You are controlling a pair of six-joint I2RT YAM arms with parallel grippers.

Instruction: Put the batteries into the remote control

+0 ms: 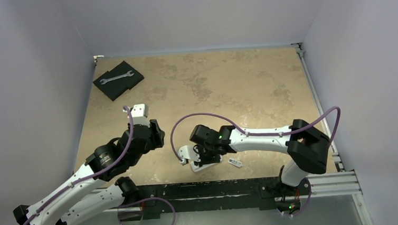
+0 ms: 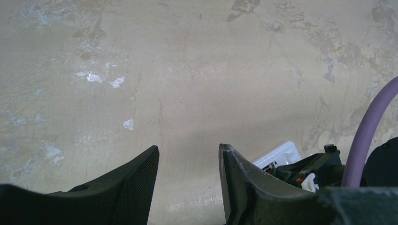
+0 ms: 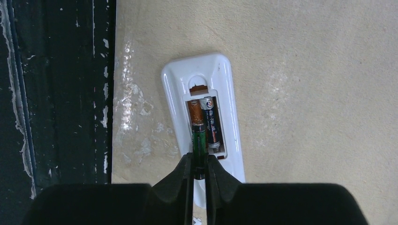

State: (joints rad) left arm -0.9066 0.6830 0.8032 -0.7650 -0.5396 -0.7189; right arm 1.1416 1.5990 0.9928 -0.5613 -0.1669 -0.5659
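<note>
**Seating the second battery flat in the remote control**

The remote control (image 3: pixel 225 84) lies back-up on the table (image 3: pixel 305 56), its bay (image 3: pixel 195 110) uncovered. The first battery (image 3: pixel 212 126) sits home in one side of that bay. The second battery (image 3: pixel 198 136) lies along the other side, with bare orange lining showing beyond its far end. The right gripper (image 3: pixel 199 160) pinches its near end at the bay's lower edge.

The step, as I judge it, is to finish seating this battery. It wants sliding along the bay toward the orange contact, then a straight press down, because a tilted push could tip the light remote or lift out the first battery. The fingers should let go only once it lies level with the first battery.

The left gripper (image 2: pixel 188 149) hovers beside the remote over bare table, fingers parted and holding nothing. It could steady the remote's far end.
</note>
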